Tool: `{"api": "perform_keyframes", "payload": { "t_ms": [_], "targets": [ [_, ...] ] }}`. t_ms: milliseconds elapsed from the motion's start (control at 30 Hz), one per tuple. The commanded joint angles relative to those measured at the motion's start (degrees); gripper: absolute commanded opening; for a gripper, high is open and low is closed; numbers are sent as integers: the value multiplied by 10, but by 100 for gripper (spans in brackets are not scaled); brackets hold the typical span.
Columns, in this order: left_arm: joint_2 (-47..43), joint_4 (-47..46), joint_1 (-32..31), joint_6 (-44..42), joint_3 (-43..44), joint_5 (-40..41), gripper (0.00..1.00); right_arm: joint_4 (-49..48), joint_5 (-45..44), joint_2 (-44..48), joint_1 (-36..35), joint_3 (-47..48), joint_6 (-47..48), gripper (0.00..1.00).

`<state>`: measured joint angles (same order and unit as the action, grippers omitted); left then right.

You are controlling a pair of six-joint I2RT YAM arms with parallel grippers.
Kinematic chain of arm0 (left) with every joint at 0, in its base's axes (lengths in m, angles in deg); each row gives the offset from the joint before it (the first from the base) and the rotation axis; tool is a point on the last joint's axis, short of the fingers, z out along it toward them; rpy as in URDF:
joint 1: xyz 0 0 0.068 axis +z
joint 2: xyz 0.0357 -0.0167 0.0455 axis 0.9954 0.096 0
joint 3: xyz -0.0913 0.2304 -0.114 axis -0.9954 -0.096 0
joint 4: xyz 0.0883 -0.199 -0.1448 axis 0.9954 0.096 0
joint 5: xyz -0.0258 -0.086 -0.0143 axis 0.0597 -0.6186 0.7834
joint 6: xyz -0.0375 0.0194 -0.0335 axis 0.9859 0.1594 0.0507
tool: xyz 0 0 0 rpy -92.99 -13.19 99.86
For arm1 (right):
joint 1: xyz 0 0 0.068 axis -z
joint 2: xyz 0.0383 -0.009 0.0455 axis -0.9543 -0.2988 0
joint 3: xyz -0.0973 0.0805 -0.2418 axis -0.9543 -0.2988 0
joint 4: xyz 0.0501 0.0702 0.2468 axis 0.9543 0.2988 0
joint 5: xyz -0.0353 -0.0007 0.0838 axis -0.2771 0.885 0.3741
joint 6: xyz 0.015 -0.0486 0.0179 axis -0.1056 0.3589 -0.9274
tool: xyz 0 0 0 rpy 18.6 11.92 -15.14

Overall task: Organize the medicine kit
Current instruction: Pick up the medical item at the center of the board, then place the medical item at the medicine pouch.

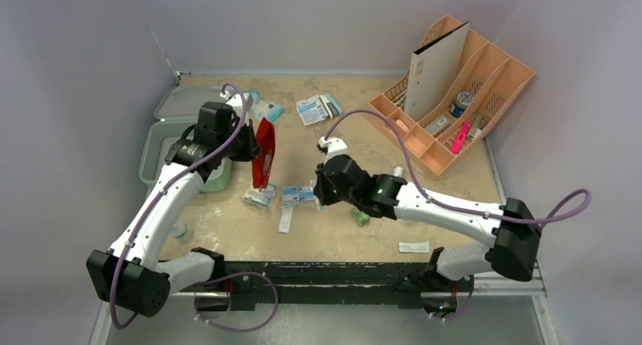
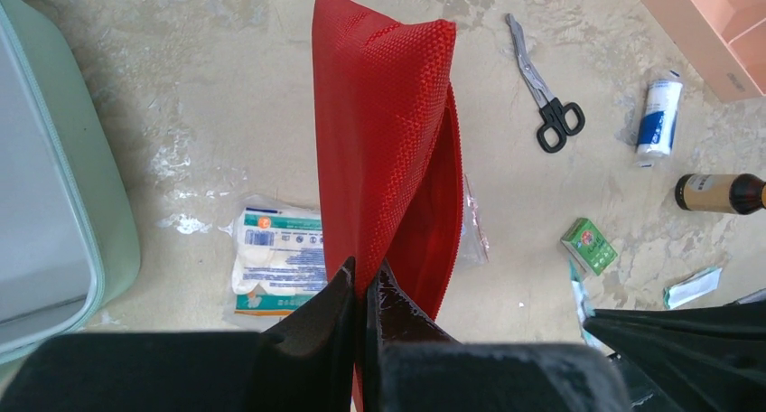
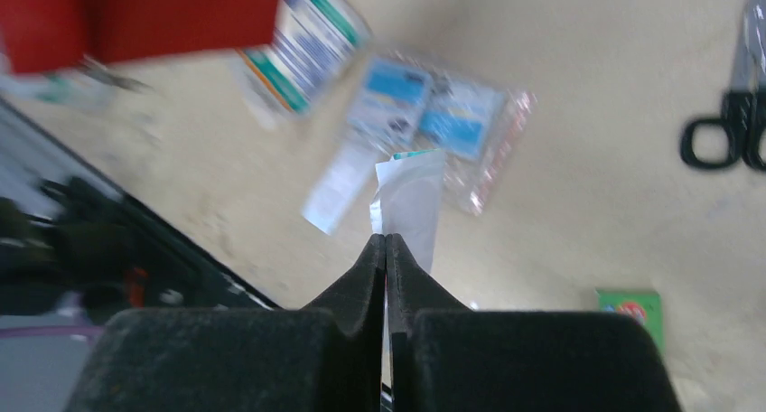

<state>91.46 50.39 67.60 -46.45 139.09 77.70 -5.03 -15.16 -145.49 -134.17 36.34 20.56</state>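
The left gripper [image 2: 364, 290] is clenched on the bottom edge of a red pouch [image 2: 379, 132] and holds it upright above the tabletop [image 1: 363, 144]. The right gripper [image 3: 387, 249] is also closed and pinches a thin white packet [image 3: 411, 200] by its end. The right wrist view is blurred, so the print on the packet cannot be read. The medicine kit [image 1: 151, 160] lies open at the left side of the tabletop, just beside the left arm, with its lid [image 1: 182, 101] toward the back wall. Under the pouch lies a gauze packet [image 2: 275, 258]. To the right of the pouch are scissors [image 2: 546, 96], a bandage roll [image 2: 659, 114], a brown bottle [image 2: 723, 193] and a small green box [image 2: 589, 247]. An orange organizer [image 1: 469, 95] stands in the far right corner.
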Motion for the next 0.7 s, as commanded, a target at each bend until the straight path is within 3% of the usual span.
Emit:
{"api": "perform_keyframes", "payload": {
  "t_ms": [0, 400, 667],
  "targets": [
    [-6, -27, 2, -1, -6, -24, 0, -161, 52, 35, 28, -2, -61, 0],
    [-15, -40, 2, 1, -12, -47, 0, -404, 113, -83, 60, 89, -200, 0],
    [-15, -40, 2, 1, -12, -50, 0, -451, 97, -160, 74, 137, -217, 0]
  ]
}}
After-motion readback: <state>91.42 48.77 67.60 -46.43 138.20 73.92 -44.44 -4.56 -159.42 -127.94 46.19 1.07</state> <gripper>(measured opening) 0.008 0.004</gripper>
